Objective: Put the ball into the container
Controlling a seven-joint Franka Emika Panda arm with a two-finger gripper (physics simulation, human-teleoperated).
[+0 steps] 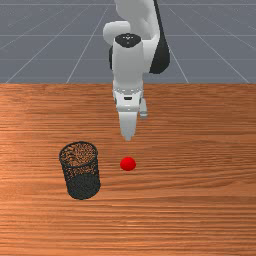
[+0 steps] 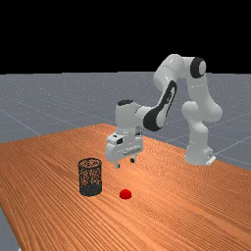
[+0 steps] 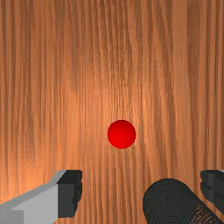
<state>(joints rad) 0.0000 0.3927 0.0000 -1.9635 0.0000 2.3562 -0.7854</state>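
Arm (image 2: 169,68) bent | hand (image 2: 125,146) down, seemingly plumb | fingers (image 2: 132,160) wide apart, higher than ball (image 2: 125,194)

Red ball (image 3: 121,134) and, probably, the mesh container (image 3: 168,202) sit below the parted claw (image 2: 125,163).

Front view faces my arm (image 2: 198,139) across the worktop (image 1: 200,200), angled downward. Far view stands farther off, oblique, whole arm covered. Wrist view, nearer, looks down past my gripper (image 2: 125,163). All three share ball (image 1: 128,164) and container (image 1: 83,187).
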